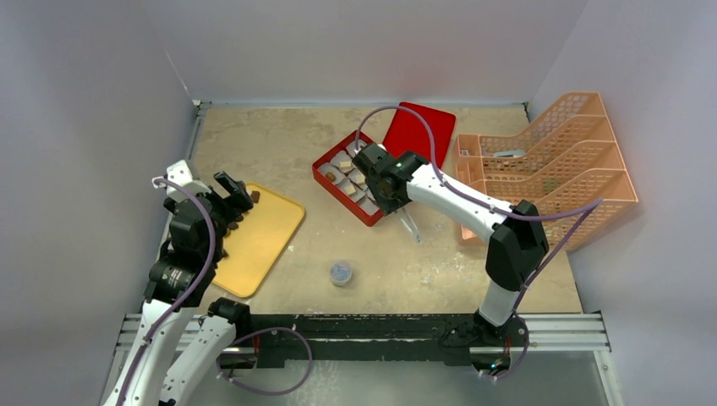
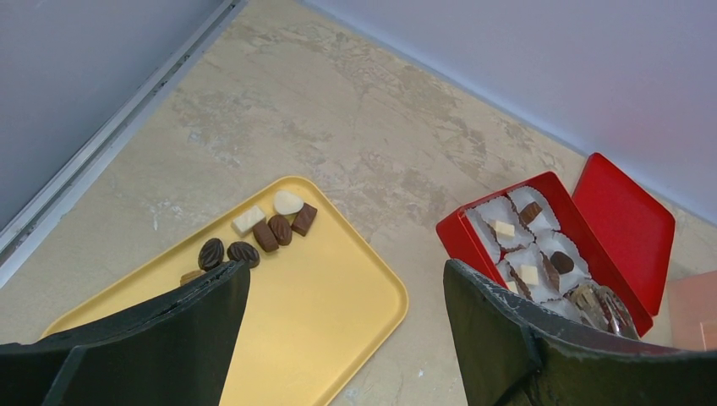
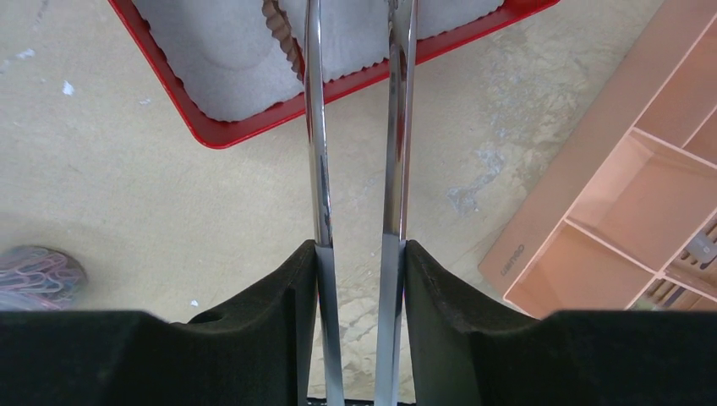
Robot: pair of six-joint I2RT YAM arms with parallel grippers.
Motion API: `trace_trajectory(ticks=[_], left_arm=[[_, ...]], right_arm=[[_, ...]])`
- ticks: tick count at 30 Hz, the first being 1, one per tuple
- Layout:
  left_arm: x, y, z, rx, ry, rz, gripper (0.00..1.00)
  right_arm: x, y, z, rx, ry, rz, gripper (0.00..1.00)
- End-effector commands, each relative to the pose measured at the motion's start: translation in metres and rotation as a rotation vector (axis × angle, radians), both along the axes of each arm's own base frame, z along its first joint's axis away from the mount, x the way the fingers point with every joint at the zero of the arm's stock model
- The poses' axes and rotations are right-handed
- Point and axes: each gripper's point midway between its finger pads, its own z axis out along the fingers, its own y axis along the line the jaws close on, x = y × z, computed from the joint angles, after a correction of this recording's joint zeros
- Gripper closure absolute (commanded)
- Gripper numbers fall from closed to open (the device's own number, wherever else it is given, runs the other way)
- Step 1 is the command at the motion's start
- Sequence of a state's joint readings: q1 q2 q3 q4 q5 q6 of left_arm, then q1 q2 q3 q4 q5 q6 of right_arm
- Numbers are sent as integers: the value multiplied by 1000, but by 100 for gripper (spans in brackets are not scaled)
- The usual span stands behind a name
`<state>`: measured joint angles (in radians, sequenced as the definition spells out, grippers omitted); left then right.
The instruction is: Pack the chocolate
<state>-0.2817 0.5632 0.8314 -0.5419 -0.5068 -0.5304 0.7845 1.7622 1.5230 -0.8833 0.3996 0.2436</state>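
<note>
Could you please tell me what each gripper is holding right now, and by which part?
The right gripper holds metal tongs, clamped across both arms partway along their length. The left gripper is open and empty.

White links, black joints, lilac cable (image 1: 396,107) looped along left arm (image 1: 180,245), right arm (image 1: 457,199). Thick black matte wedge-shaped fingers (image 2: 169,338) on left tool (image 2: 345,269), right tool (image 3: 359,245).

On the desk (image 1: 279,144), the tray (image 1: 262,233) lay left, chocolate (image 2: 270,230) on its far corner; the box (image 1: 325,176) sat centre-back, lid (image 1: 418,131) behind it, rack (image 1: 583,169) to its right, tub of paper clips in front. Tongs (image 3: 314,169) in the right hand (image 3: 359,258) reached over the box.
</note>
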Motion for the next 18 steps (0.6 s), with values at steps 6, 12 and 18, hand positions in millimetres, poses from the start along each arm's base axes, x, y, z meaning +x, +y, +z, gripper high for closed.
trace_trajectory(ticks=[6, 12, 18], left_arm=[[-7, 8, 38, 0, -87, 26, 16], [-13, 10, 55, -11, -122, 30, 16], [-23, 13, 83, -33, -187, 33, 16]], right_arm=[[27, 18, 75, 131, -196, 31, 59], [28, 56, 99, 232, -247, 126, 58], [26, 104, 109, 263, -289, 242, 58]])
